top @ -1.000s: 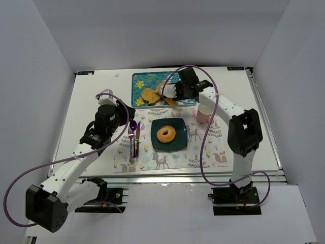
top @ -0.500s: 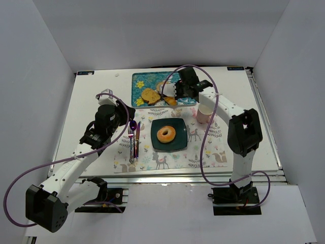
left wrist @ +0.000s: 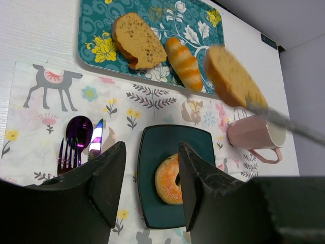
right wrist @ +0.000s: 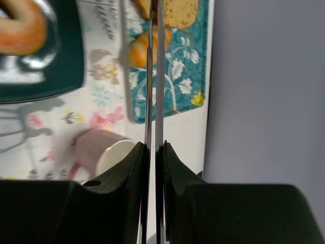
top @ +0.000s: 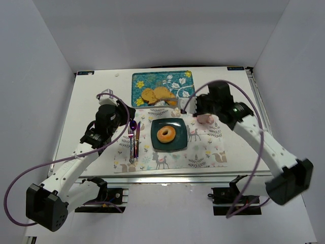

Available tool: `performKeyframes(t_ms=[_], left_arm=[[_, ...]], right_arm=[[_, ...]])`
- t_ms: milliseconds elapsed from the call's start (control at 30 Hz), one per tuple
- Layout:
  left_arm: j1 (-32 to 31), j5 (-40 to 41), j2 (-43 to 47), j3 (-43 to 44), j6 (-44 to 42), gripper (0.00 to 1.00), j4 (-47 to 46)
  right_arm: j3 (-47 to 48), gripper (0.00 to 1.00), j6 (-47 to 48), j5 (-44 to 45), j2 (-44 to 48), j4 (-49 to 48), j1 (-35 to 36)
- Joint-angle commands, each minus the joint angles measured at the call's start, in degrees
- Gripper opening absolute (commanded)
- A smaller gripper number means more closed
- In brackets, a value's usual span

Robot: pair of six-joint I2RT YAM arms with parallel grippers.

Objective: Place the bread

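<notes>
Left wrist camera: the bread slice (left wrist: 231, 76), tan, speckled and dark-crusted, hung tilted in mid-air before the tray's (left wrist: 96, 30) right end. Blurred metal tongs (left wrist: 292, 126) pinched it, probably so the robot's jaws never crushed it. The left gripper (left wrist: 151, 152) stood half open and empty.

Right wrist camera: the right gripper (right wrist: 154, 148) was clamped narrow on the tong blades, with the slice at their tips.

From above, that arm reached in beside the pink cup (top: 204, 118), near the plate (top: 175, 145) holding a bagel (top: 166, 134).
</notes>
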State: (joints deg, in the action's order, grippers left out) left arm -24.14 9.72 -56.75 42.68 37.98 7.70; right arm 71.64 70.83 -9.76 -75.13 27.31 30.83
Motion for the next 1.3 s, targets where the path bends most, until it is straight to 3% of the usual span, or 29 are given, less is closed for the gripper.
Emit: performKeyframes(t_ms=[0, 133, 367, 700, 1133, 1267], left_arm=[[0.0, -0.2, -0.5, 0.2, -0.2, 0.55, -0.8], [0.0, -1.0, -1.3, 0.2, -0.2, 0.55, -1.5], [0.0, -1.5, -2.7, 1.4, -0.7, 0.55, -1.2], [0.0, -0.9, -1.1, -0.3, 0.2, 0.55, -1.6], [0.1, -1.1, -2.0, 0.4, -0.3, 0.56, -1.6], [0.0, -1.2, -2.0, 0.5, -0.2, 0.55, -1.5]], right_arm=[[-6.9, 0.07, 0.2, -6.8, 6.5, 4.0, 0.0], [-14.7, 0.09, -1.2, -7.0, 12.1, 4.9, 0.1], [-18.5, 0.15, -3.1, -6.6, 13.4, 4.5, 0.3], [-20.6, 0.44, -0.9, -8.5, 15.4, 7.8, 0.3], [-16.0, 0.48, -2.9, -13.4, 17.1, 10.4, 0.3], [-11.6, 0.44, -6.8, -16.0, 17.5, 9.5, 0.5]])
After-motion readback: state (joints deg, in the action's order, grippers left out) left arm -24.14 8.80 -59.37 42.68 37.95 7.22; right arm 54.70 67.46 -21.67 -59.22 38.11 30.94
